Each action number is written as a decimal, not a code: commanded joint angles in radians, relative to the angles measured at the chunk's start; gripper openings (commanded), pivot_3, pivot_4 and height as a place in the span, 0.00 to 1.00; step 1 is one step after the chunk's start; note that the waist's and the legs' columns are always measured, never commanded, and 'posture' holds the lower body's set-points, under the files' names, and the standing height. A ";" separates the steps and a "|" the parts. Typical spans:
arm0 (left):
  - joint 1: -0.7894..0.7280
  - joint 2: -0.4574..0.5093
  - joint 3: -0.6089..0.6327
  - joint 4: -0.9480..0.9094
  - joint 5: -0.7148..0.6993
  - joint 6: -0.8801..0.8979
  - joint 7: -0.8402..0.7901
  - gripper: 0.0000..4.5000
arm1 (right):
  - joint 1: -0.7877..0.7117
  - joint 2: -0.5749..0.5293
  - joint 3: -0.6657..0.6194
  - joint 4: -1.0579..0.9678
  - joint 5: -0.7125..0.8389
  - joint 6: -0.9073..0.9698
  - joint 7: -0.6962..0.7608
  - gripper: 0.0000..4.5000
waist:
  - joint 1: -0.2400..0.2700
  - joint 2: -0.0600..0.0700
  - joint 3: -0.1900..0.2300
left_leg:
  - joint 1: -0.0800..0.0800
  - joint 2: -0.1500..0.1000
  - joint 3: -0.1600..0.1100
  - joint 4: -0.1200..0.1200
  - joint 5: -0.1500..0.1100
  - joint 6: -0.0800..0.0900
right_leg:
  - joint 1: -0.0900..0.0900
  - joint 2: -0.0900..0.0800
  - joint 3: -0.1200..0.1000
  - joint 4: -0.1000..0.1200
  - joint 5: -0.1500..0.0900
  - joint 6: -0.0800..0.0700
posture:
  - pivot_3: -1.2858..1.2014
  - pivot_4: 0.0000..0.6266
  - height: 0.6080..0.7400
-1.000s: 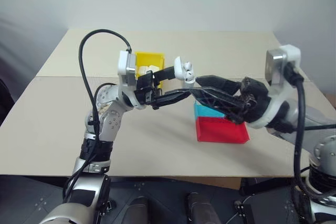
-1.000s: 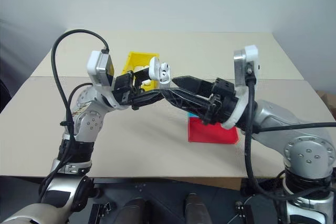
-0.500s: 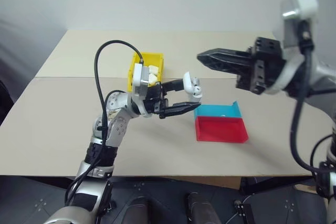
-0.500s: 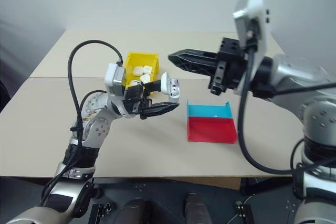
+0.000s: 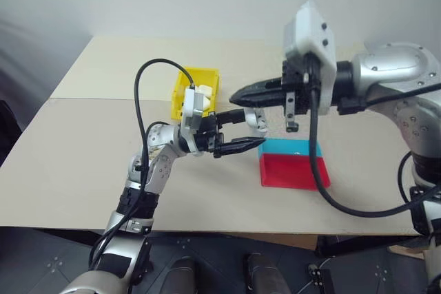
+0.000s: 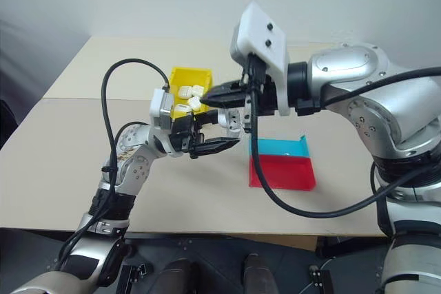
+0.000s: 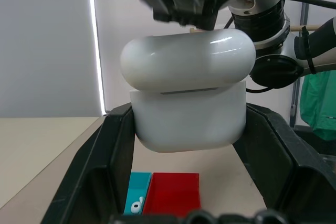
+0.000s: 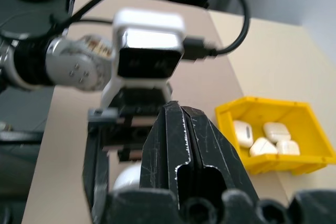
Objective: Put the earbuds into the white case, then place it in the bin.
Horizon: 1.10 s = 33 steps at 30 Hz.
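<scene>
**Open case held mid-air under pressed-together right fingers**

Holding the white case (image 7: 189, 98) between its two black fingers, the left gripper (image 5: 241, 131) hovered above the tan table (image 5: 83, 156) at the centre of the head view. In the left wrist view the case's lid was tipped back open, with the hinge line showing. The right gripper (image 5: 238, 96) reached in from the right of the frame, its fingers pressed together and empty, their tip just above the case. Whether the tip touched the lid could not be told. The yellow bin (image 6: 180, 77) stood behind the left gripper, left of centre, with several white cases (image 8: 262, 139) lying inside. A blue tray (image 5: 289, 147) and a red tray (image 5: 293, 172) sat side by side, touching, right of centre. One earbud (image 7: 135, 205) lay in the blue tray.
</scene>
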State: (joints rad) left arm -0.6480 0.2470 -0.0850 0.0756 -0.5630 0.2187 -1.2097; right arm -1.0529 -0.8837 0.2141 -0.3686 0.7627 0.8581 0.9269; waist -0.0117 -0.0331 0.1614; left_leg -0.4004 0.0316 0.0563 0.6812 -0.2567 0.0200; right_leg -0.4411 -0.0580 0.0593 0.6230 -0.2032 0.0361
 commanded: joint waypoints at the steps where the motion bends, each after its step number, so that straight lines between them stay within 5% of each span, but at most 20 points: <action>1: -0.006 0.000 0.027 -0.037 -0.017 -0.024 0.006 0.62 | 0.035 -0.053 -0.029 -0.034 -0.046 -0.033 0.078 0.00 | -0.001 0.000 0.000 | 0.000 0.000 0.000 0.000 0.000 0.000 | 0.000 0.000 0.000 0.000 0.000 0.000 | 0.52 0.24 1.00; 9: -0.002 0.006 0.043 -0.058 -0.022 -0.015 0.019 0.62 | 0.111 -0.102 -0.123 -0.050 -0.061 -0.025 0.105 0.00 | -0.004 0.000 0.000 | 0.002 0.001 0.000 0.000 0.000 0.000 | 0.000 0.001 0.000 0.002 0.000 0.000 | 0.52 0.24 1.00; 19: 0.011 0.014 0.126 -0.102 0.007 -0.024 0.180 0.62 | 0.309 -0.003 -0.445 -0.114 0.143 0.134 -0.167 0.00 | 0.000 0.000 0.000 | 0.001 0.000 -0.002 0.001 0.000 0.000 | 0.002 0.000 0.000 0.001 0.000 0.000 | 0.52 0.24 1.00; 27: -0.138 0.006 0.205 0.088 0.251 0.072 0.739 0.62 | 0.403 0.230 -0.403 -0.274 0.135 0.166 -0.534 0.00 | -0.003 0.000 0.000 | 0.003 -0.001 -0.006 0.002 0.001 0.001 | 0.002 0.001 0.001 0.004 0.001 0.001 | 0.52 0.24 1.00; 33: -0.338 -0.005 0.193 0.447 0.426 0.104 1.054 0.62 | 0.399 0.297 -0.360 -0.299 0.124 0.163 -0.620 0.00 | -0.001 0.000 0.000 | 0.001 -0.001 -0.007 0.002 0.001 0.001 | 0.002 0.000 -0.001 0.002 0.001 0.001 | 0.52 0.24 1.00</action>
State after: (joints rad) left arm -0.9120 0.2435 0.1195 0.4291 -0.1940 0.3101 -0.2441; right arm -0.6385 -0.5934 -0.1326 -0.6355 0.8852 1.0298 0.3318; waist -0.0124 -0.0331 0.1614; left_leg -0.4004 0.0303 0.0492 0.6831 -0.2557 0.0212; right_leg -0.4397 -0.0581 0.0582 0.6251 -0.2022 0.0366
